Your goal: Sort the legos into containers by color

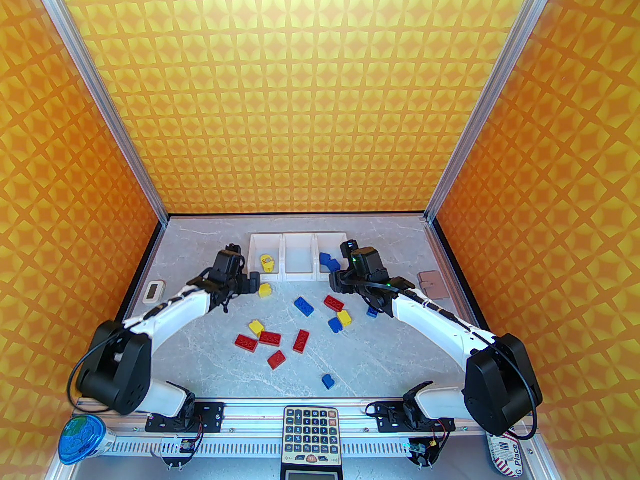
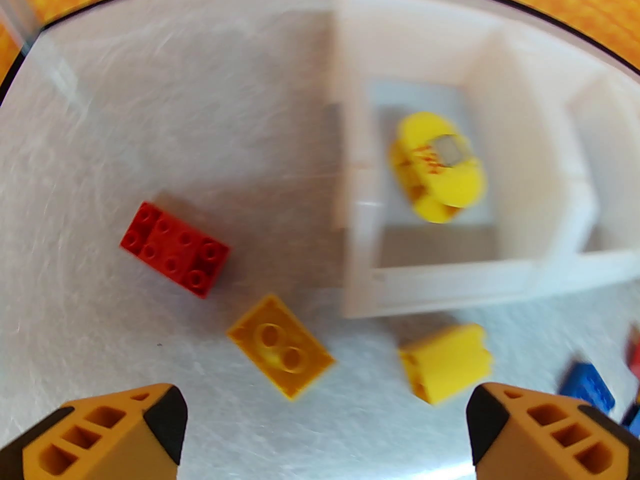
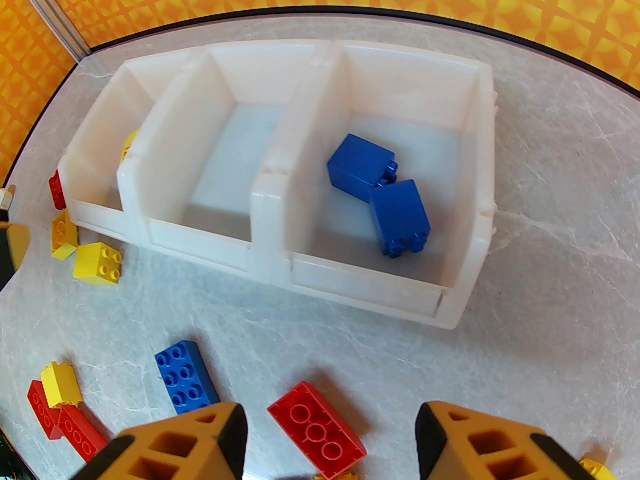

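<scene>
Three joined white bins [image 1: 299, 274] stand at 12 o'clock on the grey marbled counter [image 1: 210, 368]. The left bin holds a rounded yellow piece [image 2: 440, 168], and the right bin holds two blue bricks [image 3: 380, 193] touching each other. The loose bricks [image 1: 301, 340], in red, yellow and blue, lie scattered over the middle of the counter, with a lone blue brick [image 1: 328, 381] off at 6 o'clock of the scatter. The left fingers [image 2: 100, 433] are spread wide with nothing between them. They hover at 10 o'clock of the scatter, near the left bin's front corner. Ahead of them lie a red brick [image 2: 175, 248], an upturned yellow brick [image 2: 280, 343] and a small yellow brick [image 2: 445, 360] just in front of the bin's wall. The right fingers [image 3: 200, 443] are also apart and grip nothing. They hover at 2 o'clock of the scatter, in front of the right bin, with a long red brick [image 3: 315, 433] lying underside up on the counter below the gap.
</scene>
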You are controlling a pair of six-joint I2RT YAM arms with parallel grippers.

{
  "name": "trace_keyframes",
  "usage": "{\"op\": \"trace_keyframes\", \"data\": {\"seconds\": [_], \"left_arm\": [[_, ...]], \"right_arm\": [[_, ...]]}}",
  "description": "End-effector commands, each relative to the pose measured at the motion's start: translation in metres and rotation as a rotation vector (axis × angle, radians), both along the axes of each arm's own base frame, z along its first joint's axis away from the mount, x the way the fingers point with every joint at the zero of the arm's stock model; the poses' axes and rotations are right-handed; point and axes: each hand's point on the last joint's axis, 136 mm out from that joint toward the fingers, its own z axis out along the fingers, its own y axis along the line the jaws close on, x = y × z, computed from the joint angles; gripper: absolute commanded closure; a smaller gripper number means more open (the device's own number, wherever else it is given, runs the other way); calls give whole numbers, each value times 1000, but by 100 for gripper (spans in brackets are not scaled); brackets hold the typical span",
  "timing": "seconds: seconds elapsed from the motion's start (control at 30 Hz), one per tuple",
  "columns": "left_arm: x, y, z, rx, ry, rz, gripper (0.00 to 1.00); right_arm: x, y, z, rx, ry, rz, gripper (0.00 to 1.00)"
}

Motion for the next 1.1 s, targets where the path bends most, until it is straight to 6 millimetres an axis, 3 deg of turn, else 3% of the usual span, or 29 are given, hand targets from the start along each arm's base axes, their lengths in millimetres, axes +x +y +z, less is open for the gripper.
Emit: {"op": "trace_keyframes", "data": {"seconds": [0.0,0.2,0.63,1.07], "left_arm": [[4,19,-2,-16,56,117,2],[19,34,-7,-68,72,226,0],[39,51,-43,-134,132,383,2],[63,64,-51,-132,143,383,20]], "right_arm": [[-1,6,7,28,-15,14,40],[-5,10,13,36,-17,31,40],[-15,14,31,68,-41,58,40],[-20,16,40,79,-54,75,40]]}}
